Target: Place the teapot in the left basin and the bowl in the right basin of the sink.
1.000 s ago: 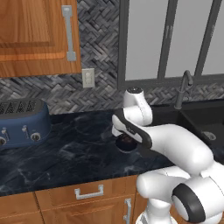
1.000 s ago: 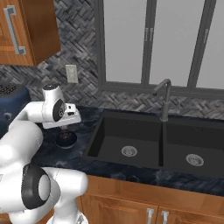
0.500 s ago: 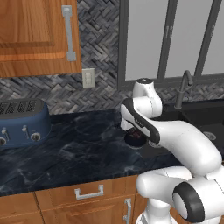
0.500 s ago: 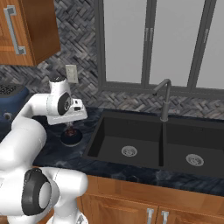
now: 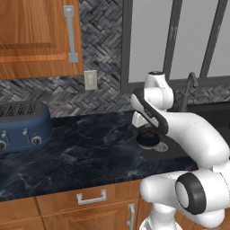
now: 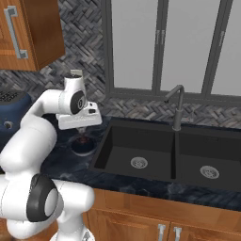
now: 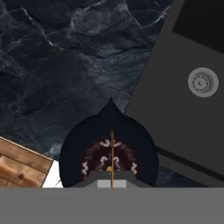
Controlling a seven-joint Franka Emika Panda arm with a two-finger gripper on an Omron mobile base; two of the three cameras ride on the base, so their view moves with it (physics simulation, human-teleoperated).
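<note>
The teapot is a small dark round pot with a reddish patterned lid and a thin arched handle. It hangs under my gripper, which is shut on the handle. It is held just above the counter, at the left rim of the sink. In the left base view the teapot sits below the hand, beside the sink's edge. The left basin and the right basin are matte black, each with a silver drain; the left drain lies ahead to the right. The bowl is out of view.
A grey gooseneck faucet rises behind the divider. A blue toaster stands on the dark marble counter at the far left. A wooden wall cabinet hangs above it, and an outlet is on the backsplash.
My gripper has carried the teapot to the right along the counter, from well left of the sink to its left rim.
</note>
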